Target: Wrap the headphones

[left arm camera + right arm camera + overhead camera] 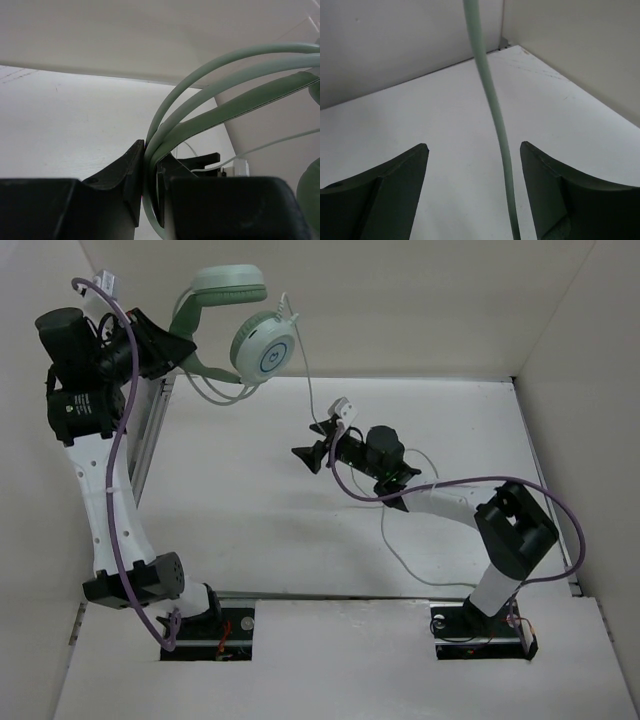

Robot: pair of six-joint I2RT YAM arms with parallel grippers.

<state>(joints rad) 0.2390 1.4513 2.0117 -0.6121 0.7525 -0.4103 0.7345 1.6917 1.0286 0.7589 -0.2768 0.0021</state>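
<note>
Hidden / unclear:
- Top view: the stretch of headband inside the left pincer (178,348) is covered by the black fingers.
- Left wrist view: both ear cups are cut off at the right edge. Only a dark green blur shows there, so cup orientation cannot be read from this view.
- The cable (306,380) drops from the lower ear cup, passes the right pincer (312,444), then lies on the table (250,520) and runs under the right arm towards its base. Its end cannot be made out.

Left pincer (150,161): closed down narrow on the headphones (240,107), with the headband strips pinched between both fingers (131,167).

Headphones (263,350): at the far left by the back wall (400,300), hanging out from the left pincer, one cup above the other.

Right pincer (473,145): spread wide, gripping nothing. The cable (492,100) runs down through the gap, nearer the right-hand finger and clear of both fingers where visible. Contact lower down cannot be told, since the cable leaves the bottom edge.
</note>
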